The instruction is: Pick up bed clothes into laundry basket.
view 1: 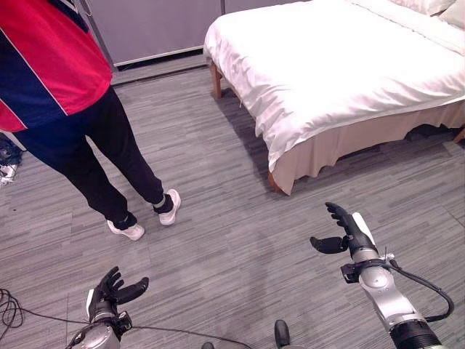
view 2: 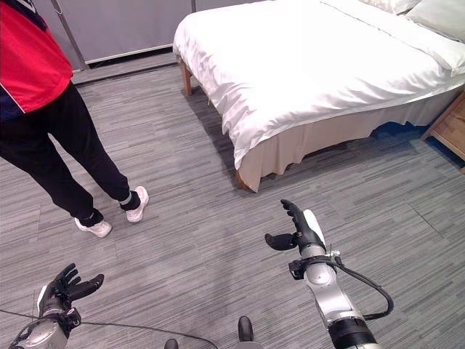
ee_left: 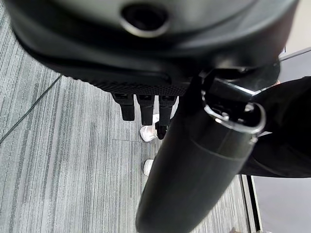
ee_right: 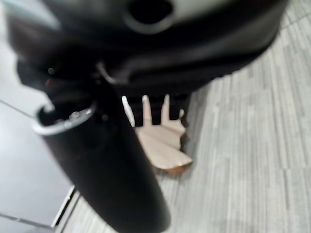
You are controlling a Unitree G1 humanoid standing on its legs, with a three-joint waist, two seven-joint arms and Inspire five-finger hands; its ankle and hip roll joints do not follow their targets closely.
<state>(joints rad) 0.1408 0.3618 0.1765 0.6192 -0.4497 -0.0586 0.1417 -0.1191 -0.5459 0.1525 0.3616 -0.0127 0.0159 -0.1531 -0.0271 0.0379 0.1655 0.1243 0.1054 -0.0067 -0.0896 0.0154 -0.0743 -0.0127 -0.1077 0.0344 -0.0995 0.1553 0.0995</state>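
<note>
The white bedding (view 1: 341, 65) lies on the bed (view 1: 349, 145), far right. The left hand (view 1: 109, 291) and right hand (view 1: 347, 231) hang over the grey floor (view 1: 232, 240), fingers apart, holding nothing. A person (view 1: 65, 102) stands far left.

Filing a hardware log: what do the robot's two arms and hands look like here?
Both arms are silver-grey metal tubes with black collars at the wrist. Each ends in a dark hand with black fingers and thumb. The right hand carries a white cover along its back, and a black cable loops off its forearm. The left hand shows a pale patch near the wrist.
</note>
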